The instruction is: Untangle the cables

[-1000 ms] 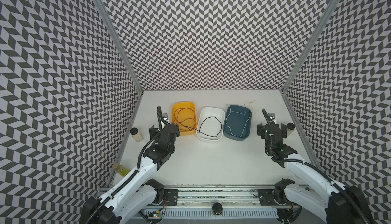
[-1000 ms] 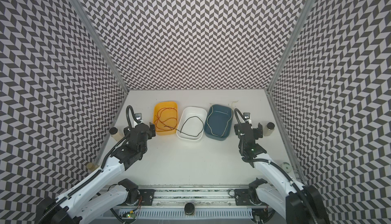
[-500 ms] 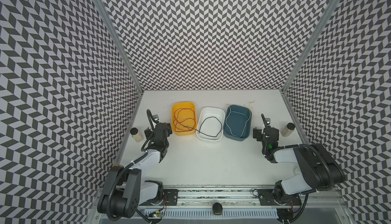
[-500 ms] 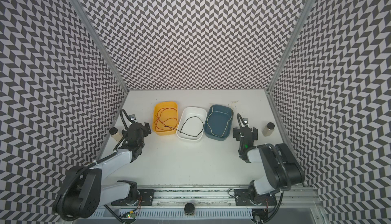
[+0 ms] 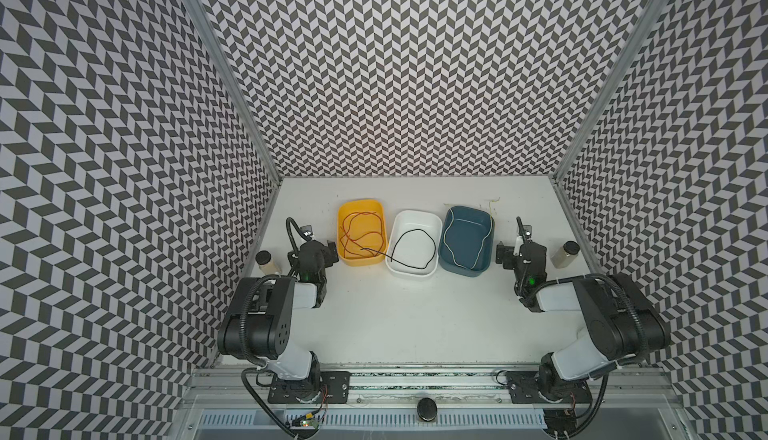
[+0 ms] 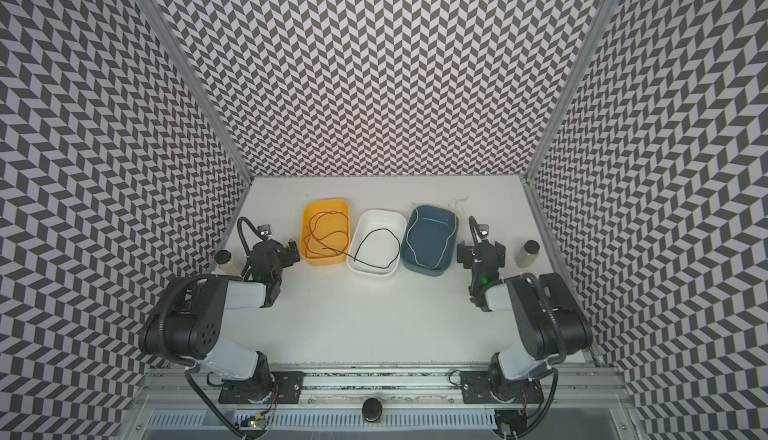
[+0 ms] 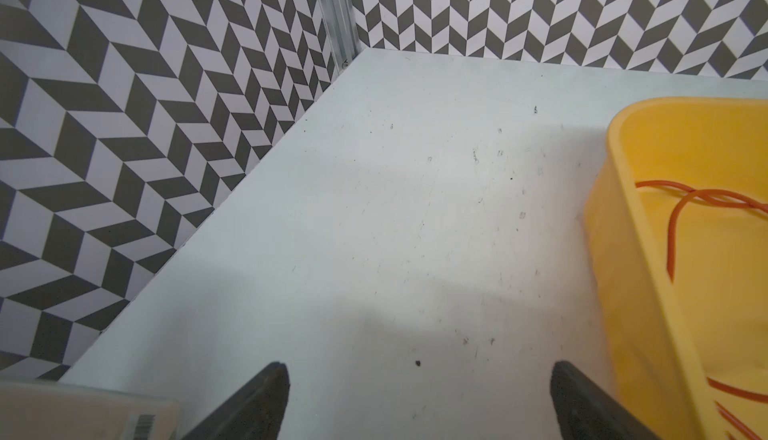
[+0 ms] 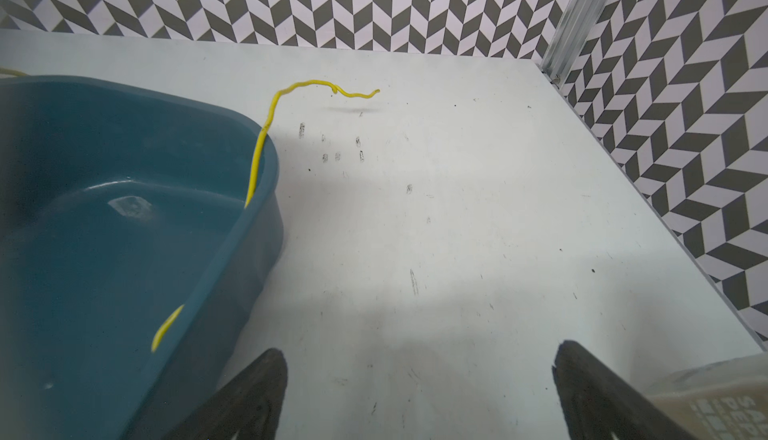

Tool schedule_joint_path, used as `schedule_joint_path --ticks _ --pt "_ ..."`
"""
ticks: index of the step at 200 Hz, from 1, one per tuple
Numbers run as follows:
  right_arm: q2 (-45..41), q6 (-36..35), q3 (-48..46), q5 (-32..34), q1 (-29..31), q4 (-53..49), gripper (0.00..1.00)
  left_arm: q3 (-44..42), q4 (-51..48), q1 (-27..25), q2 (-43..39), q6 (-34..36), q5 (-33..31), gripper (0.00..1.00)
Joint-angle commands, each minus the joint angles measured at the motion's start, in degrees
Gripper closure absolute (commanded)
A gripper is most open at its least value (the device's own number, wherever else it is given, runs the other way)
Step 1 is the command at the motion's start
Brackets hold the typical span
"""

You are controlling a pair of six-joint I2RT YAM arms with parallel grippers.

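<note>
Cables lie one to a tub: the red cable (image 7: 670, 247) looped in the yellow tub (image 5: 361, 262), the black cable (image 5: 417, 231) in the white tub (image 5: 409, 272), the yellow cable (image 8: 257, 159) around the floor of the blue tub (image 5: 463, 272). I judge the sorting nearly done, but two ends stray. The black cable's tip crosses the rim into the yellow tub and lies on or near the red loops, I cannot tell which. The yellow cable's tip climbs over the blue tub's far corner and hangs above the table (image 8: 457, 230).

These are thin, light wires, soft enough to loop yet springy enough to keep a kink, so I expect them to slide and flick rather than drape. I would pinch the black cable where it bridges the two rims, clear of the red.

My left gripper (image 7: 417, 375) stands wide apart and empty over bare table beside the yellow tub. My right gripper (image 8: 419, 359) is the same beside the blue tub. The left jar (image 5: 266, 261) stands by the wall just beside my left wrist, and the right jar (image 5: 565, 254) just beside my right. Those jars and the tub walls are what I could knock.
</note>
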Motion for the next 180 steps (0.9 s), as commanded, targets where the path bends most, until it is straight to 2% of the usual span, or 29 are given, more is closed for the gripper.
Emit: schedule_joint_path --ticks 1,180 --pt "-0.20 -0.22 0.46 -0.64 -0.33 2.53 0.00 0.75 2.89 0.41 -0.41 -1.02 2.78 0.00" --pt "-0.02 -0.23 0.39 -0.44 -0.23 2.94 0.00 0.31 3.54 0.41 -0.74 -0.97 2.69 0.00"
